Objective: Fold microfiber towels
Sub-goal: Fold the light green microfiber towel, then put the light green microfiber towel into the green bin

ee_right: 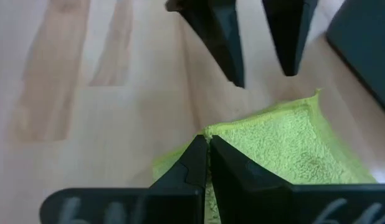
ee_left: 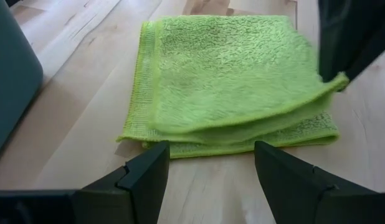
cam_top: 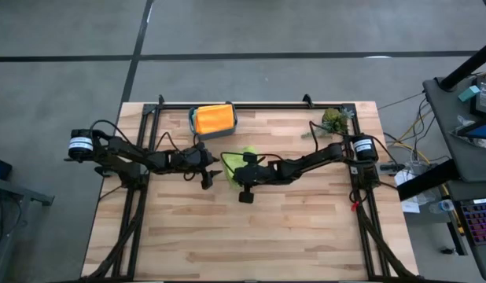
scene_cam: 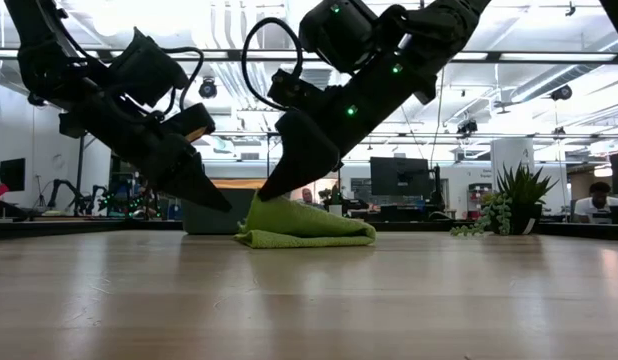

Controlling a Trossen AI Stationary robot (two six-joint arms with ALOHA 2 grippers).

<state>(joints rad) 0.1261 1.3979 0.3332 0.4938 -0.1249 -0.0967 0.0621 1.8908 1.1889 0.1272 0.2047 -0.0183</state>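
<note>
Centrally: lime green towel point(ee_left: 230, 81), folded; right gripper point(ee_right: 208, 152) pinching its corner. At nine o'clock, left gripper point(ee_left: 208, 165), fingers spread, empty.

towel point(cam_top: 244, 155) between hands, bin point(cam_top: 214, 120) behind

Teal bin point(cam_top: 214, 132), plant sprig point(cam_top: 334, 119)

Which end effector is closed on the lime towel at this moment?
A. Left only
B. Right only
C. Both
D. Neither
B: the right end effector has its fingers pinched together on a corner of the lime towel, while the left end effector sits open just short of the towel's near edge.
</note>
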